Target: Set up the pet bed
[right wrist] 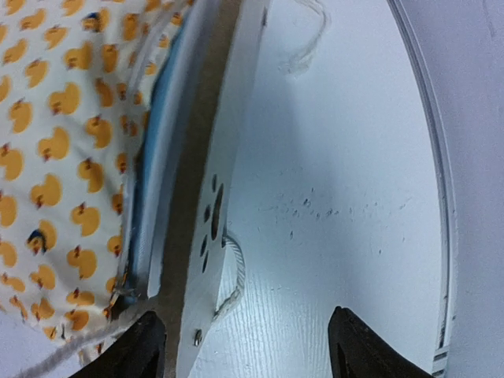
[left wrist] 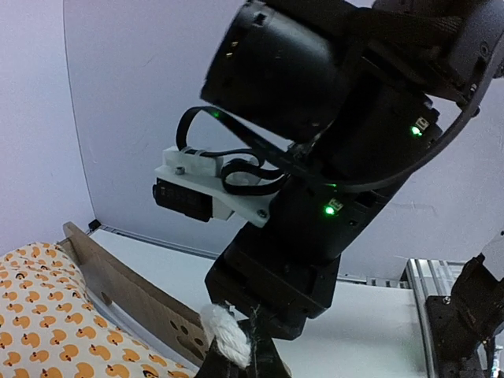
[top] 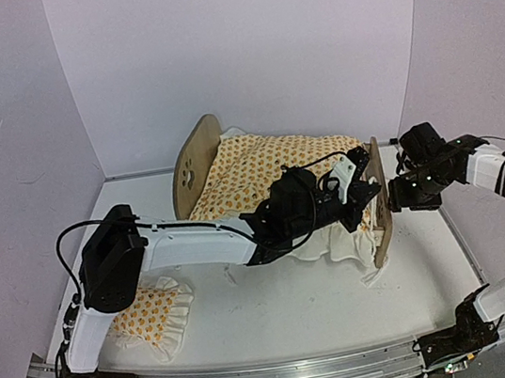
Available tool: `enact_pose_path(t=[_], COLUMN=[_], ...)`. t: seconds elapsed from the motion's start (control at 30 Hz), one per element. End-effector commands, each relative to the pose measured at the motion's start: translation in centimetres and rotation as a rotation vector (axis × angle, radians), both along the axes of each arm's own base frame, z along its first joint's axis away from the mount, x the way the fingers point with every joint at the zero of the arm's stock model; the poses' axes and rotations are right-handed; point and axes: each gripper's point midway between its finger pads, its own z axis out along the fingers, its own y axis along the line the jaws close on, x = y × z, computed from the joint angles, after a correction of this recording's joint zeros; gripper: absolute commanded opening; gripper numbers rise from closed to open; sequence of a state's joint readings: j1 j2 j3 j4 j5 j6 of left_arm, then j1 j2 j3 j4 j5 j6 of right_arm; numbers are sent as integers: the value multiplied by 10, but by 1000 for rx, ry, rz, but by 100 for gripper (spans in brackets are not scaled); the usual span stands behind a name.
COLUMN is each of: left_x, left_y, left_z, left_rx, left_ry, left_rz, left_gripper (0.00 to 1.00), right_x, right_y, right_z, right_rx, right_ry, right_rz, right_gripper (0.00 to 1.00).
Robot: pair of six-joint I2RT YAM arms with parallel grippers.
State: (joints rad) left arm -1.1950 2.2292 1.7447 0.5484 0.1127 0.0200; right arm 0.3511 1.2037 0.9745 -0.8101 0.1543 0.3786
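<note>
Top external view: pet bed (top: 197, 164) sits toward the desk's (top: 284, 336) far edge, mid-width, with the blanket (top: 260, 174) draped over it. Right end effector (right wrist: 250, 350) is open, its fingers straddling the footboard (right wrist: 211, 197), apparently clear of it. Left end effector (left wrist: 236, 364) is closed, seemingly pinching a white cord beside the footboard. Judgement: the thin plywood frame is light and stiff, and slides or tips easily; best held across a board's top edge. Mattress (right wrist: 153, 150) is soft and limp.
</note>
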Motion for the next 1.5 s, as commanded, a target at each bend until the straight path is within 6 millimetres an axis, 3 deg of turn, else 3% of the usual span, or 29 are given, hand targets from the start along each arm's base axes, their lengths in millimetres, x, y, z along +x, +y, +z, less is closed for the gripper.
enact_pose_path(t=[0.0,0.17,0.3,0.43,0.53,0.67,0.87,1.03,1.13,1.23,1.3,1.33,1.4,1.47], left_x=[8,12,17,31,40,45,53,53,52,41,27,22,5,-12], left_y=[-15,-18,-21,-28,-35,-38,-31,-29,-18,4,29,39,59,79], left_z=[-11,-20,-21,-26,-26,-23,-34,-38,-18,1,30,31,35,30], left_rx=[30,55,53,54,46,42,63,74,64,59,21,23,28,47], left_ry=[-79,-122,-130,-167,-211,-244,-206,-194,-162,-81,-1,33,86,127], left_rz=[16,25,40,77,101,119,123,118,122,86,41,25,-32,-66], left_gripper=[0,0,0,0,0,3,9,32,49,60,64,70,96,99], right_x=[15,8,2,4,9,6,-4,-8,-13,-14,-17,-18,-18,-19], right_y=[10,13,19,22,25,24,41,49,57,66,68,69,68,67], right_z=[-10,-13,-8,11,1,-22,-30,-46,-52,-38,-27,-22,-12,-4], right_rx=[31,44,94,109,99,83,171,198,248,308,337,360,383,395], right_ry=[7,23,19,-35,7,73,99,145,184,198,202,202,205,220], right_rz=[44,58,79,98,112,103,132,137,142,114,79,59,7,-31], right_gripper=[61,55,60,66,66,55,33,38,39,36,35,34,30,18])
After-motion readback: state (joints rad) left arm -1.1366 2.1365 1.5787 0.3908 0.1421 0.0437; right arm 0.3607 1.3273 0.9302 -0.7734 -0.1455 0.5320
